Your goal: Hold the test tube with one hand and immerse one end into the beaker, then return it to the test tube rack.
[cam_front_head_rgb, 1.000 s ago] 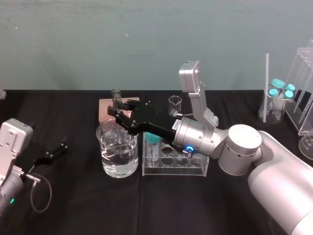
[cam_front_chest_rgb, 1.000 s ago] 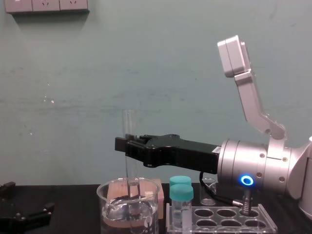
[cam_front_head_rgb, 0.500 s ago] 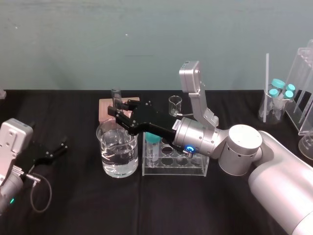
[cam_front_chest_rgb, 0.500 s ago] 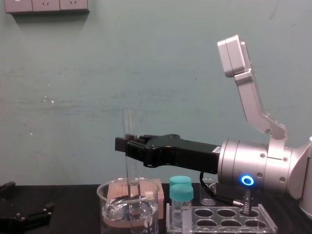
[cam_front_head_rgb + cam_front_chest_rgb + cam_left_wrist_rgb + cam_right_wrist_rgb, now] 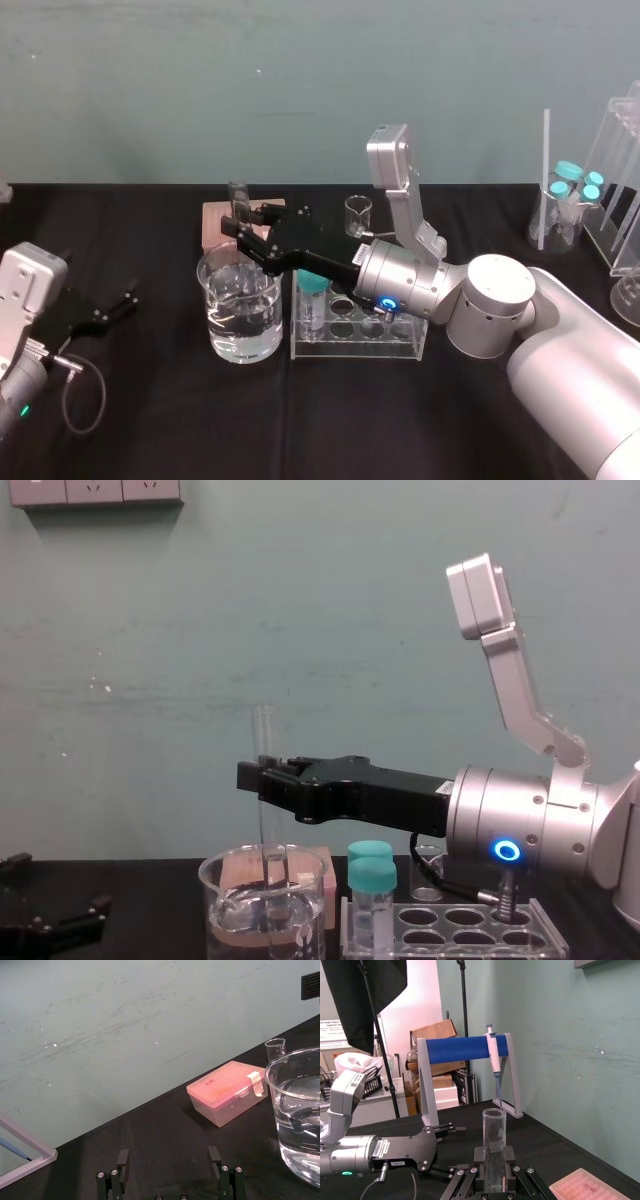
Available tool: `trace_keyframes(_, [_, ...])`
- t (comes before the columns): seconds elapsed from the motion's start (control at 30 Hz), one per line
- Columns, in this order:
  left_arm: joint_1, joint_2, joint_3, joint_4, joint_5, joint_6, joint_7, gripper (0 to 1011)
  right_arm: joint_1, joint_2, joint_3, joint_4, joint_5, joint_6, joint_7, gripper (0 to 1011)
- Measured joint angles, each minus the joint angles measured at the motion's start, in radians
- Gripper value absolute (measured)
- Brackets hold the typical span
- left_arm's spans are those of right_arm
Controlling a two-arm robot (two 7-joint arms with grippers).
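Note:
My right gripper [image 5: 240,226] reaches leftward over the beaker [image 5: 240,330] and is shut on the test tube [image 5: 237,192]. The test tube [image 5: 264,735] stands upright in the black fingers [image 5: 256,776], its open top above them and its lower part down inside the beaker [image 5: 225,900], which holds clear water. The right wrist view shows the test tube [image 5: 494,1145] clamped between the pads. The test tube rack [image 5: 360,345] stands just right of the beaker, under the right wrist. My left gripper [image 5: 105,310] rests open on the table at the far left, its fingers [image 5: 123,1160] apart with nothing between them.
A pink tip box [image 5: 222,218] sits behind the beaker. A teal-capped vial [image 5: 371,880] stands in the rack's [image 5: 398,927] left end. A tiny beaker [image 5: 357,214] is behind the rack. More teal-capped vials [image 5: 575,185] and a clear stand [image 5: 620,190] are at the far right.
Nothing notable: both arms keep their places and the tube stays in the beaker; only the water surface ripples differently.

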Motion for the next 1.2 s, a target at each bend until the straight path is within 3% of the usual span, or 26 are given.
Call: trace_keyframes(1.2, [0.0, 0.0, 0.0, 0.0, 0.0, 0.0, 0.0, 1000, 0.004, -0.004, -0.001, 0.01, 0.004, -0.007, 0.012, 226])
